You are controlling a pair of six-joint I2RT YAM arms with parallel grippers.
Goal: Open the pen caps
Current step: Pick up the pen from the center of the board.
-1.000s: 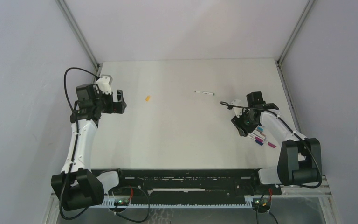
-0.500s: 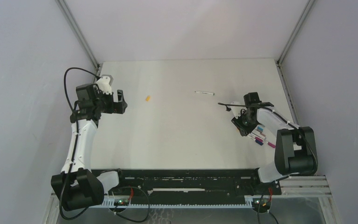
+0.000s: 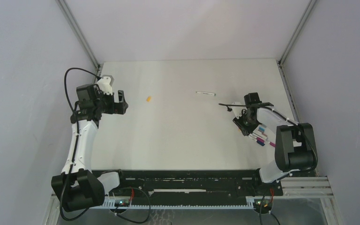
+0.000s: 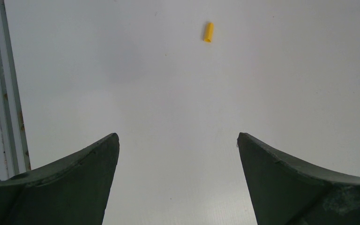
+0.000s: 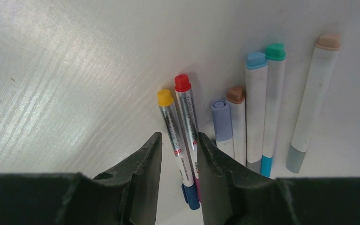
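My left claw point(image 4: 178, 140) is released: the jaws stand at full spread with nothing between them. It hangs above the left part of the tabletop point(image 3: 187, 126). One loose yellow pen cap point(image 4: 208, 32) lies on the bare surface ahead of it, well apart from both fingers.

My right claw point(image 5: 178, 136) sits low at the group of pens point(image 3: 261, 136) on the right side of the tabletop. Its jaws stand narrow. The barrel of the yellow-ended pen point(image 5: 171, 124) runs through the gap. The red-ended pen point(image 5: 186, 105) lies just beside it and passes behind the finger on the right of the wrist view. I cannot tell whether the fingers press on either barrel, so I cannot say whether this claw is grasping or free.

Next to these two, in the wrist view, lie in order:
- the purple-capped pen point(image 5: 221, 119);
- the brown-capped pen point(image 5: 236, 112);
- the blue-capped pen point(image 5: 256, 103);
- the green-capped pen point(image 5: 274, 93);
- the tan-capped pen point(image 5: 316, 93), slightly apart and tilted.

All seven lie flat with these coloured ends pointing away from the wrist camera.

A single pen point(image 3: 205, 93) lies alone toward the far side of the tabletop, well apart from the group.
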